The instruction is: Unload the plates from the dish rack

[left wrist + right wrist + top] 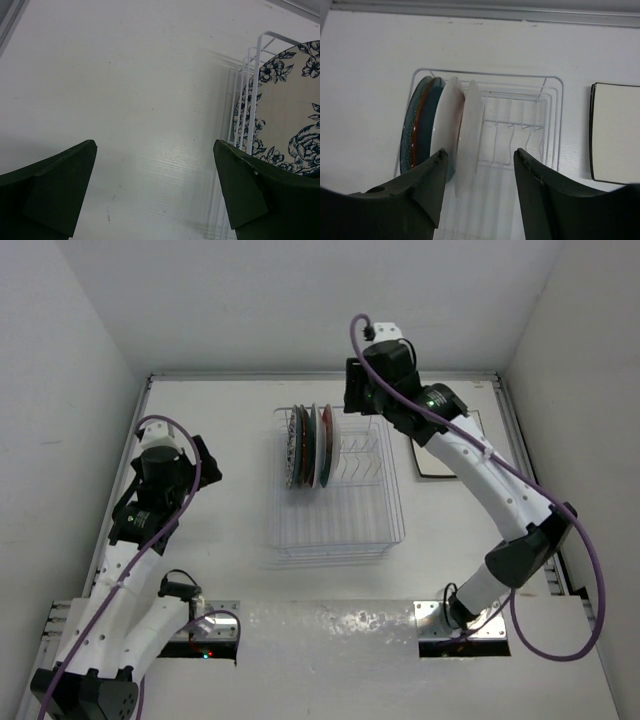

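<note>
The see-through wire dish rack (340, 510) stands mid-table. Several plates (308, 445) stand upright in its far left slots. In the right wrist view they show edge-on: a teal and red one (418, 127) and two pale backs (469, 130) in the rack (535, 110). My right gripper (355, 392) hovers open over the rack's far end, just right of the plates, and shows in its own view (480, 154). My left gripper (207, 465) is open and empty left of the rack. Its view (155, 150) shows the white floral plate (290, 115) behind the rack wires (255, 90).
A pale square dark-rimmed plate (447, 458) lies flat on the table right of the rack, partly under my right arm, and shows in the right wrist view (615, 132). Walls close in the table at the back and both sides.
</note>
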